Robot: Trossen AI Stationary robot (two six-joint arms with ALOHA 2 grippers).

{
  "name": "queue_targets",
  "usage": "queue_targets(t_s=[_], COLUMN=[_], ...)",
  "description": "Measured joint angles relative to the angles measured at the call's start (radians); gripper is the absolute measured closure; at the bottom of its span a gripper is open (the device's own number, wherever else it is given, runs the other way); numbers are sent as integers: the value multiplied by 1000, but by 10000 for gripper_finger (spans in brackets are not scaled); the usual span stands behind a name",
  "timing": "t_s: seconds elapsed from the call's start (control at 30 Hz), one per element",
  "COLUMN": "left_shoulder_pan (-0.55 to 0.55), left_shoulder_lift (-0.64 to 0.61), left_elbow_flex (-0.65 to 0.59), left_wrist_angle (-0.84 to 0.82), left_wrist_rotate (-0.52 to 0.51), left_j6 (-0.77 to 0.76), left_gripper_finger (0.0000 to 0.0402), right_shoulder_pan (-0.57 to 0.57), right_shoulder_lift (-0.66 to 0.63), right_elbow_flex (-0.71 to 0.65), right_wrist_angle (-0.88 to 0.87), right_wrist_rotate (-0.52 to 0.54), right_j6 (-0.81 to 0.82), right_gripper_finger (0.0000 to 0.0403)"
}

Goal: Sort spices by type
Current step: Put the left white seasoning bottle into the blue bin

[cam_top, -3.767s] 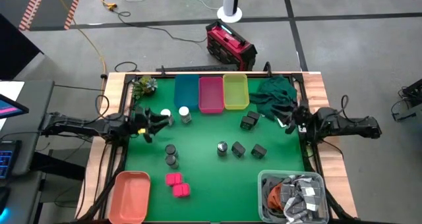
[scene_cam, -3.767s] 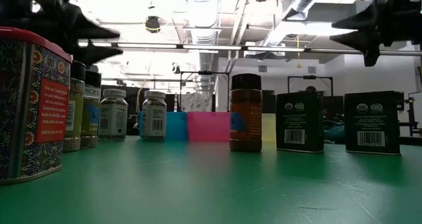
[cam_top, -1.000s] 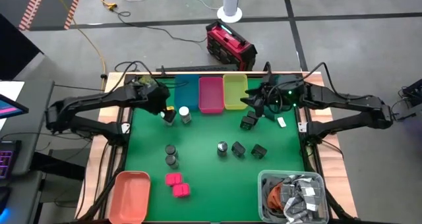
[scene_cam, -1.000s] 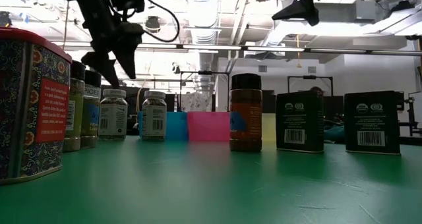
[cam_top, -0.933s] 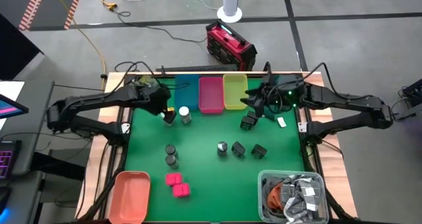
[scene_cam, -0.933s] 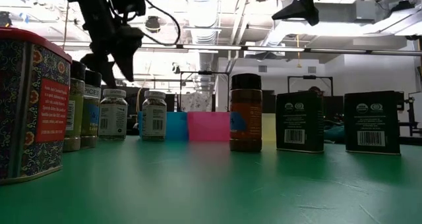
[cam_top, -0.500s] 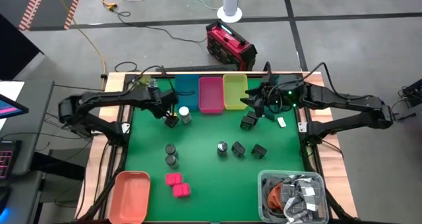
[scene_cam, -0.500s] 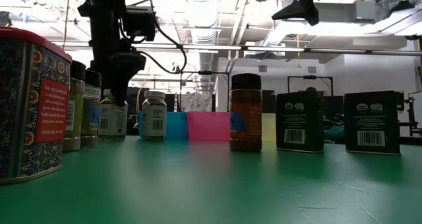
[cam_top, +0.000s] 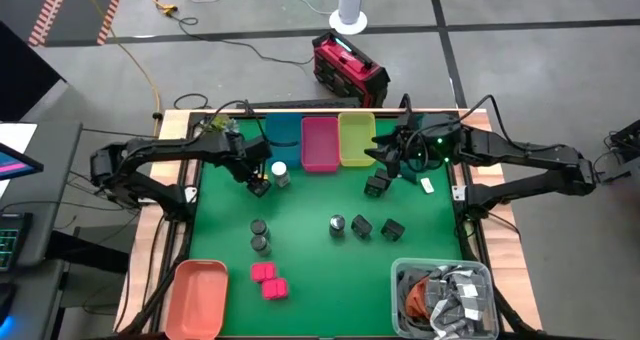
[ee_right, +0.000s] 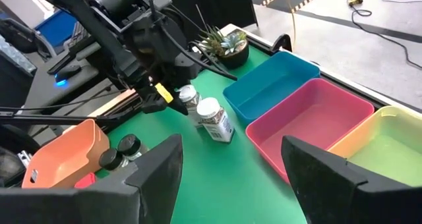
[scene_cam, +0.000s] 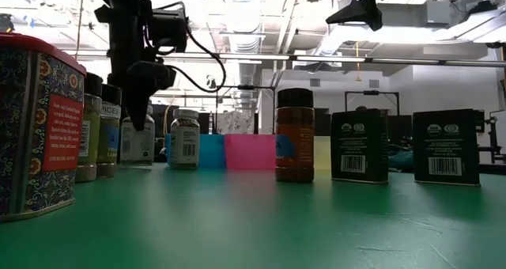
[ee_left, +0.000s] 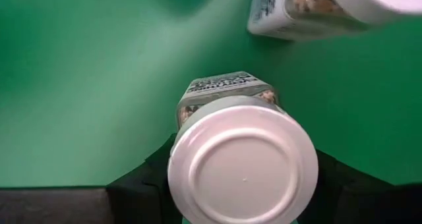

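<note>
The spices stand on the green mat [cam_top: 310, 260]. There are two white-capped jars at the far left, dark-capped jars [cam_top: 259, 236], black boxes [cam_top: 378, 186] and pink blocks [cam_top: 268, 280]. My left gripper [cam_top: 258, 180] points down over the left white-capped jar [ee_left: 242, 165], shut on it. The second white-capped jar [cam_top: 280, 172] stands beside it. My right gripper [cam_top: 385, 160] hangs open high over the far right, near the yellow bin [cam_top: 357, 140], with nothing between its fingers. My left gripper pinches the left jar's white cap [ee_left: 198, 184] between its two fingers, one on each side of the cap's rim. The fingers [scene_cam: 146, 83] come from above, pointing steeply down. The jar stays roughly upright, its base [scene_cam: 137, 163] on the mat.
Blue [cam_top: 283, 140], pink [cam_top: 320, 142] and yellow bins stand in a row at the far edge. An orange tray [cam_top: 197, 295] sits near left and a grey box of packets [cam_top: 445, 295] near right. A green cloth [cam_top: 415, 140] and a small plant [cam_top: 218, 130] lie at the far corners.
My left gripper has come down over the left white-capped jar and tipped to point more steeply down. Its fingers have then closed in on the jar's cap. The right arm has moved higher and to the side.
</note>
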Motion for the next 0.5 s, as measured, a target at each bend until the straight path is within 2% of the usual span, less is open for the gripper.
queue_targets(t_s=[0.27,0.5], left_shoulder_pan=[10,78], left_shoulder_lift=[-25,-24], left_elbow_flex=[126,300], left_wrist_angle=[-179,-236], left_wrist_rotate=[-17,-99], left_j6=[52,128], left_gripper_finger=[207,207], right_shoulder_pan=[-3,-3], right_shoulder_lift=[0,0], right_elbow_flex=[0,0], right_wrist_angle=[3,3], right_wrist_rotate=[1,1], right_j6=[0,3], right_gripper_finger=[119,119])
